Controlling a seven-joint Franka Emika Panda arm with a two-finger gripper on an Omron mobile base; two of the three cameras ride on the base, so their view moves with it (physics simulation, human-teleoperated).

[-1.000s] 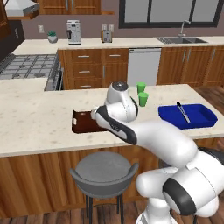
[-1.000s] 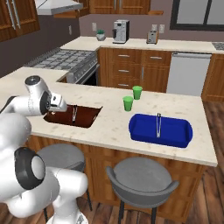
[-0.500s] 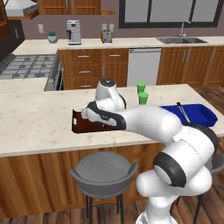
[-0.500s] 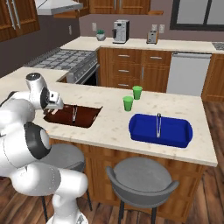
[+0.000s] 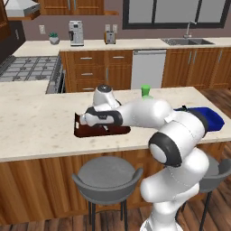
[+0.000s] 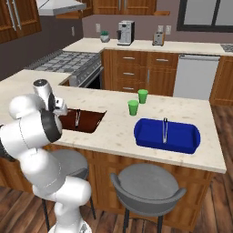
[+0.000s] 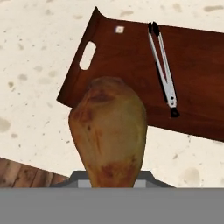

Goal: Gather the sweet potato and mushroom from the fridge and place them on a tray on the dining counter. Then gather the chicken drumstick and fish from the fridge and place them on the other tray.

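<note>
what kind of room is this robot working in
A rendered home kitchen, by the look of it. A gas stove sits among wooden cabinets, a white dishwasher stands under the far wall counter beside a steel sink with faucet, and grey round stools front a long cream stone-look dining counter.

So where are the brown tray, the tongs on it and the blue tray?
brown tray [image 7: 127, 65], hand view, bare middle of its floor
tongs [image 7: 162, 70], hand view, mid-length on the arms
blue tray [image 6: 150, 133], right base view, bare floor left of centre
</note>
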